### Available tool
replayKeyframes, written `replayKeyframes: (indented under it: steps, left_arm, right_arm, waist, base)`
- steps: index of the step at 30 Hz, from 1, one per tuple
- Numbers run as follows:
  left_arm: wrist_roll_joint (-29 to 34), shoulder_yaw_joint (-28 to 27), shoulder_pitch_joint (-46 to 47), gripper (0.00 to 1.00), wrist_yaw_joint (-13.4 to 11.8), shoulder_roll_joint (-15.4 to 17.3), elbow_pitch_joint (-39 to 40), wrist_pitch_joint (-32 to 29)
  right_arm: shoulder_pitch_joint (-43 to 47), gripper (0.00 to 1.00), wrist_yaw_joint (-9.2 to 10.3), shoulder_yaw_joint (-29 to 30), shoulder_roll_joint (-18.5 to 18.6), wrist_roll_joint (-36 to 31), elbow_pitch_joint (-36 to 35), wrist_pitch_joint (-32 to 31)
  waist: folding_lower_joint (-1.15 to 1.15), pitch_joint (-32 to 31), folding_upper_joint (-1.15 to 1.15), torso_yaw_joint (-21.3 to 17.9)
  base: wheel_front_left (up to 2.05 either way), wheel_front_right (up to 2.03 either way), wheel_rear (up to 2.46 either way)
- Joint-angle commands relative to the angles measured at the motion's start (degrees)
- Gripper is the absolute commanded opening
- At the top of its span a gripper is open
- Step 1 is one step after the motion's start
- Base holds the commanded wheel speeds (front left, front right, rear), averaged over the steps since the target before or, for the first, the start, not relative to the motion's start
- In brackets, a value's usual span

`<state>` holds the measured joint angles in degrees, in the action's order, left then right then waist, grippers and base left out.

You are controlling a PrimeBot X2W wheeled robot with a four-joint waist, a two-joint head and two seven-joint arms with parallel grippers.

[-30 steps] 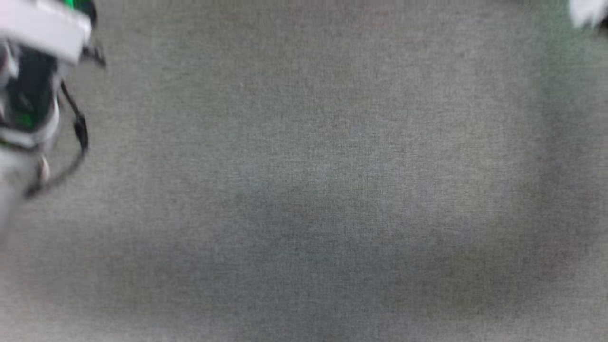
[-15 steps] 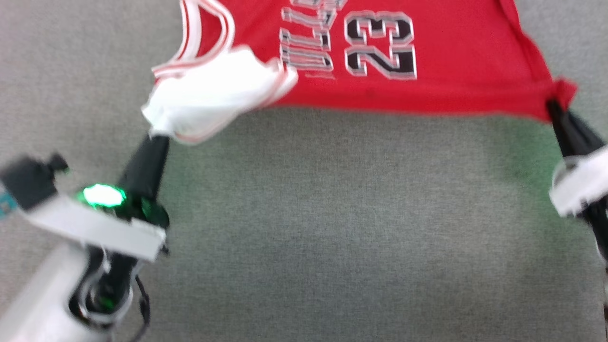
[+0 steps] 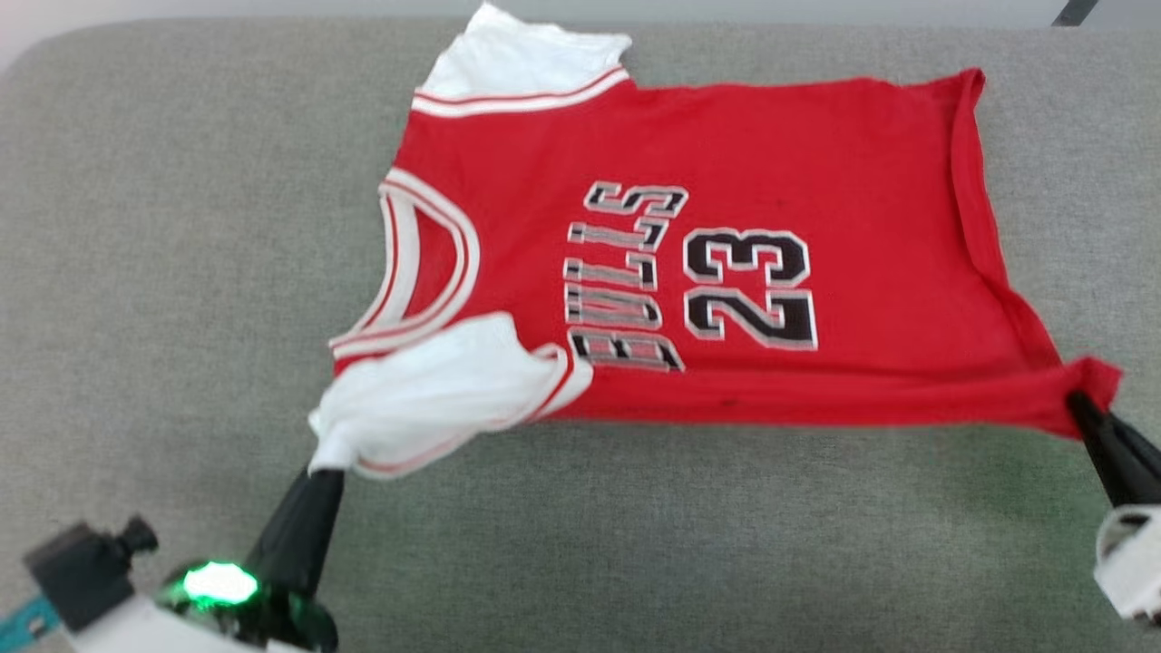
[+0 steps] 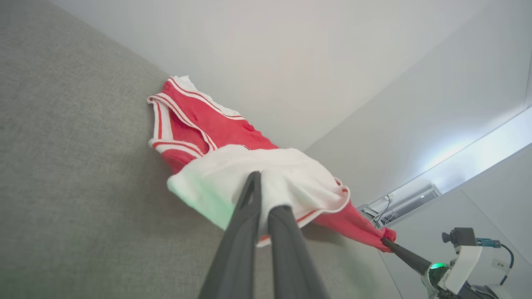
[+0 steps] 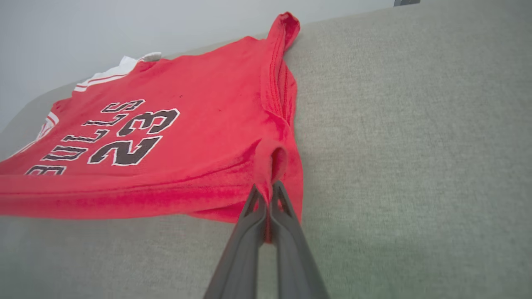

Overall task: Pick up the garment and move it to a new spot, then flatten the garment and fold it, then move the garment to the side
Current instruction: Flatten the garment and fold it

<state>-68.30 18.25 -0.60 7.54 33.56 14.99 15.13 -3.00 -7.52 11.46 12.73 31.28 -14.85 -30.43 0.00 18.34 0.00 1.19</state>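
You've got a grey woven fabric surface, rounded at its far left corner. Pale blank wall sits right behind it. A small dark object pokes in at the far right edge, too cut off for you to identify. In the left wrist view, a bright strip runs along the wall, with loose cables just below it.

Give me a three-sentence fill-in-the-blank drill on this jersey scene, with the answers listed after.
The left gripper pinches a white ____ of the garment.
The right gripper is shut on a hem corner coloured ____.
The number printed on the chest is ____.
Missing words: sleeve; red; 23.
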Motion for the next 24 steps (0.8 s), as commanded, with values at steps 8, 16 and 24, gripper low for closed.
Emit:
replayKeyframes:
  steps: [8,16,24]
  left_arm:
    - [2.60,-1.38,-3.12,0.00,-0.13,0.49,3.63,-0.05]
    - [3.16,2.43,6.86,0.00,-0.13,1.74,-1.00,-0.05]
    - [2.14,5.24,19.91,0.00,-0.13,1.56,-10.74,-0.05]
  right_arm:
    - [5.48,0.00,0.06,2.76,-2.13,0.14,-7.13,-2.33]
    - [-1.04,0.00,0.06,1.06,-3.70,0.30,-3.90,-2.61]
    - [-9.77,0.00,0.06,0.77,-3.02,1.05,4.18,-2.60]
  waist:
    - [0.00,1.27,0.00,-0.53]
    - [0.00,1.60,0.00,-0.55]
    - [0.00,3.55,0.00,-0.01]
  base:
    - [0.00,0.00,0.00]
    - [0.00,0.00,0.00]
    - [0.00,0.00,0.00]
